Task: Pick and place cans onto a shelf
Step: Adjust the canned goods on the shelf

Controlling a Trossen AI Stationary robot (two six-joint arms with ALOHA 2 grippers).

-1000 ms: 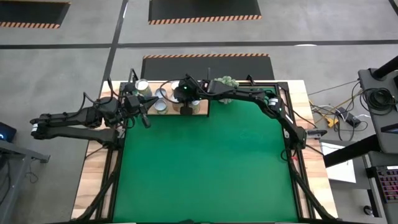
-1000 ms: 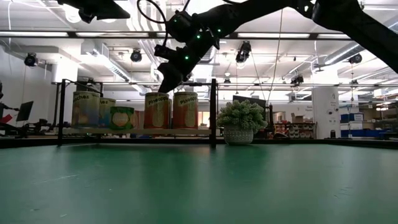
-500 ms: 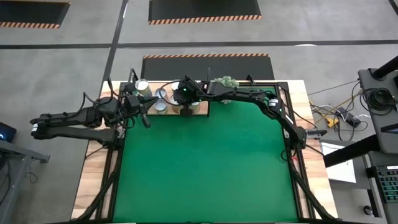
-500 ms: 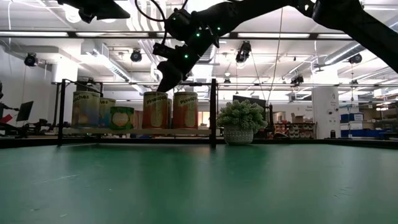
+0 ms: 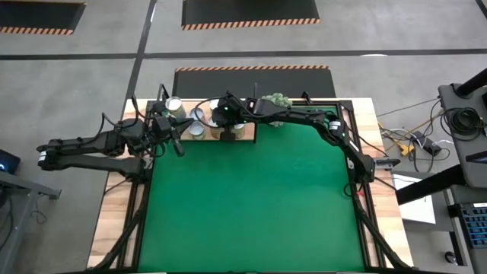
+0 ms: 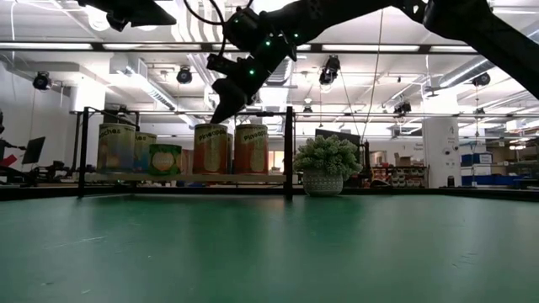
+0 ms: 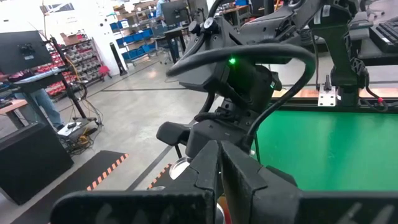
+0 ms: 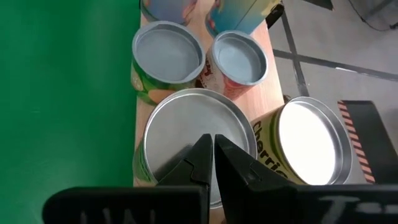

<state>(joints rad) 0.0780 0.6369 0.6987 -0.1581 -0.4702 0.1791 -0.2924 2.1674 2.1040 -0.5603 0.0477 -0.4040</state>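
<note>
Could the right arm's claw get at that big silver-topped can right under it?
Probably yes: the right claw hangs directly above the big can, its fingers shut, nothing between. It would need to open first.

So the shelf (image 6: 181, 178) runs along the far edge of the bench (image 5: 122, 202), left of centre, and the cans (image 6: 212, 150) stand on it in a cluster. A plant (image 6: 325, 164) sits just right of the shelf, past its end post. The right tool (image 6: 226, 108) hangs directly above a can near the shelf's right end. The left tool (image 5: 176, 144) is over the shelf's left part, high above it.
</note>
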